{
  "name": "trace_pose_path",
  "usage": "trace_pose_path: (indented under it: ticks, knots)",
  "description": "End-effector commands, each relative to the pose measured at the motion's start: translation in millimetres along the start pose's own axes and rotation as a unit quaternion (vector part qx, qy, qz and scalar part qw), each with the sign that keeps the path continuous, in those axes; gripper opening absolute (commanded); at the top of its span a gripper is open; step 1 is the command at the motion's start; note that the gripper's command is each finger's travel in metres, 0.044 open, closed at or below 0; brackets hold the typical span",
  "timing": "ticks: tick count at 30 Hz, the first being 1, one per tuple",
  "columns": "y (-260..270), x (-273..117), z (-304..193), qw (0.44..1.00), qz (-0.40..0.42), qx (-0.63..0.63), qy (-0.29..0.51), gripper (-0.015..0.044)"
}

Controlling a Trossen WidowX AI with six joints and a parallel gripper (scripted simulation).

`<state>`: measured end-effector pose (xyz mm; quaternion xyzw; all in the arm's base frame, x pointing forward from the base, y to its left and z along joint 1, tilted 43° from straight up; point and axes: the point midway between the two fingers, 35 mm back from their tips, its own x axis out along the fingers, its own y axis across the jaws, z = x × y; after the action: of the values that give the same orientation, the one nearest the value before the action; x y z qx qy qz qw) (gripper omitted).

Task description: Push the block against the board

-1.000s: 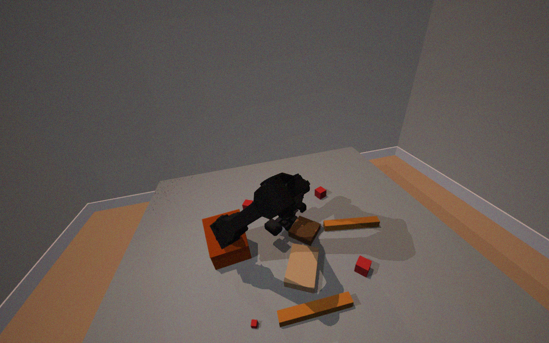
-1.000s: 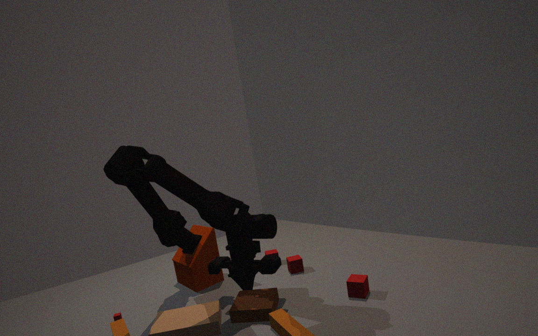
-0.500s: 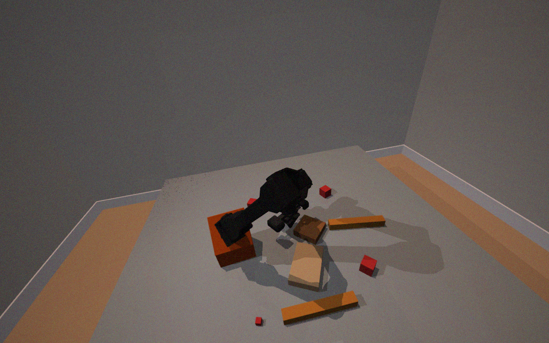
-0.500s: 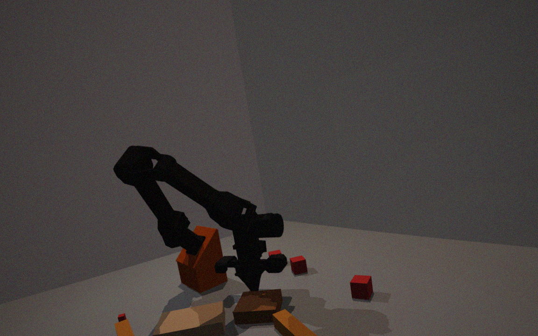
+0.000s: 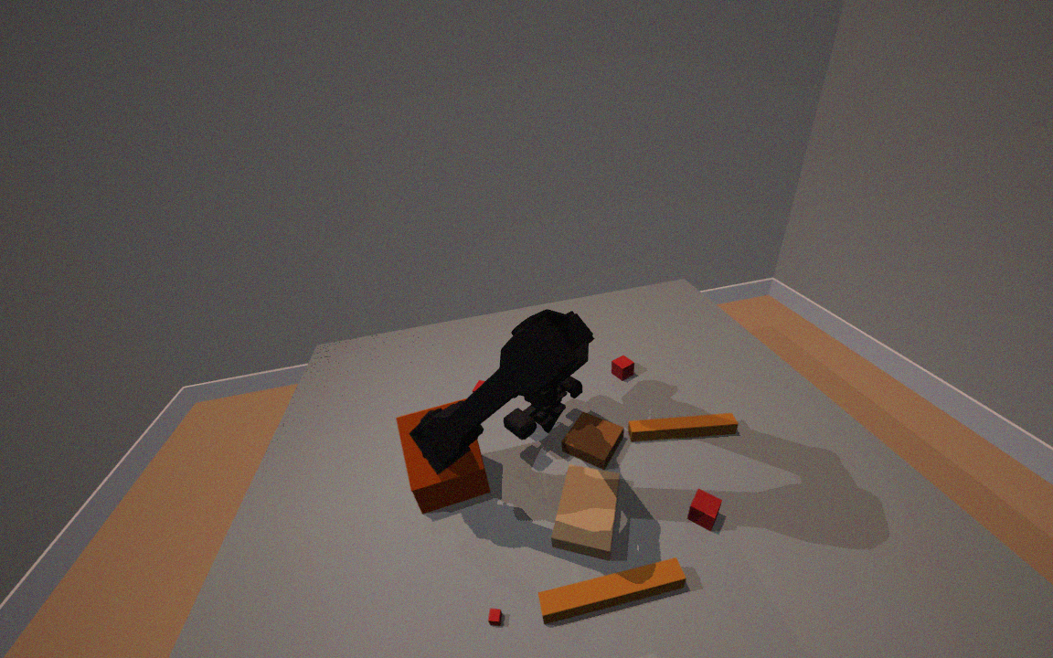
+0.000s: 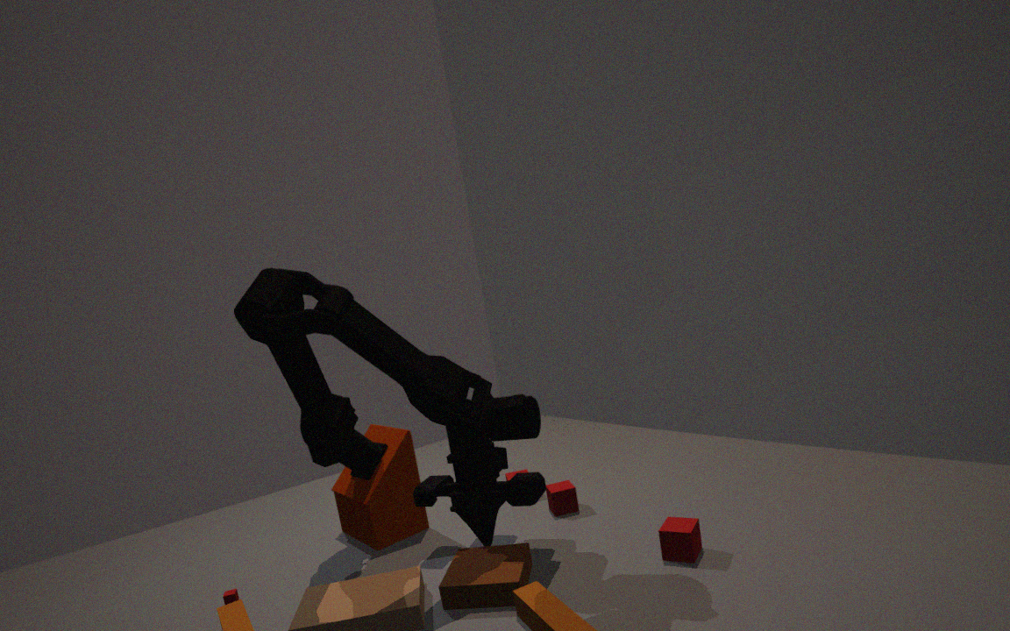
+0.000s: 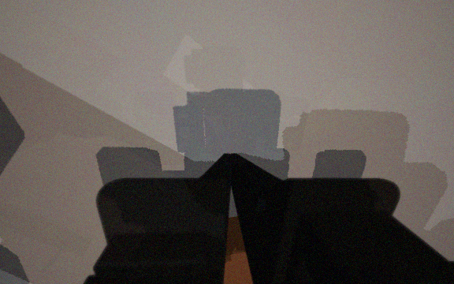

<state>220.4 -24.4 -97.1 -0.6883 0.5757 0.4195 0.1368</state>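
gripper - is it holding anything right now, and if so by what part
Nothing is held. The gripper is shut on nothing, its closed tips beside the far edge of the square block, set for pushing rather than gripping.

I'm working in a bare test room: plain grey walls, orange floor, grey tabletop scattered with blocks.

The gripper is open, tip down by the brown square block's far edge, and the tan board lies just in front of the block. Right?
Not quite: the gripper is shut, with nothing between its fingers. The wrist view shows the fingers pressed together. The rest holds: it points down by the far edge of the brown square block, with the tan board just in front.
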Motion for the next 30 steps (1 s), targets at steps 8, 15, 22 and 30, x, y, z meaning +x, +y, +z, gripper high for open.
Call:
trace_pose_path:
  ticks: [8, 15, 22, 30]
  knots:
    - [0, -46, 5, 1.0, 0.0, 0.002, -0.001, 0.0]
    - [1, -55, 5, 1.0, 0.0, 0.006, -0.001, 0.0]
    - [1, -55, 3, 0.993, 0.0, 0.115, -0.001, 0.0]
    - [2, -55, -1, 0.968, 0.0, 0.252, -0.001, 0.0]
